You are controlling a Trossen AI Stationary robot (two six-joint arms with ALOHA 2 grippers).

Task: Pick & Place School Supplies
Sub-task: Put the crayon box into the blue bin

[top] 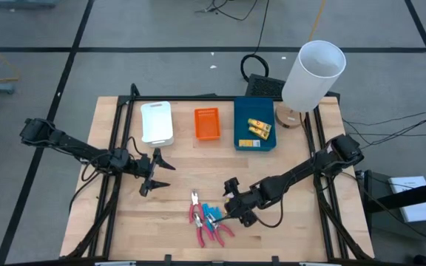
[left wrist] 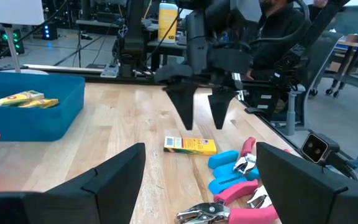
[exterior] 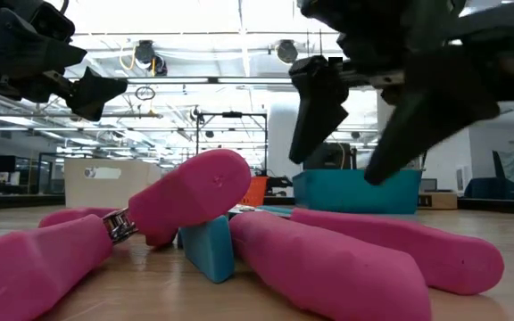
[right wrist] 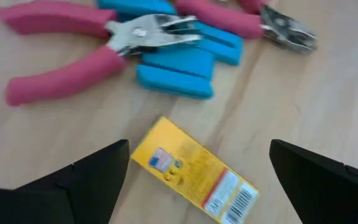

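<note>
A yellow packet (right wrist: 192, 169) lies flat on the wooden table. My right gripper (right wrist: 199, 149) is open and hangs just above it, one finger on either side, touching nothing; it also shows in the left wrist view (left wrist: 201, 121). Beside the packet lie pink-handled pliers (right wrist: 73, 68) and light-blue pieces (right wrist: 179, 71) in a heap (top: 207, 220). My left gripper (top: 160, 171) is open and empty over the table's left middle. Three more yellow packets (top: 258, 128) lie in the blue tray (top: 241, 140).
A white tray (top: 156, 121), an orange tray (top: 207, 123) and the blue tray stand in a row at the table's far side. A white cylinder (top: 313, 74) stands at the far right corner. Bare wood lies between the trays and the heap.
</note>
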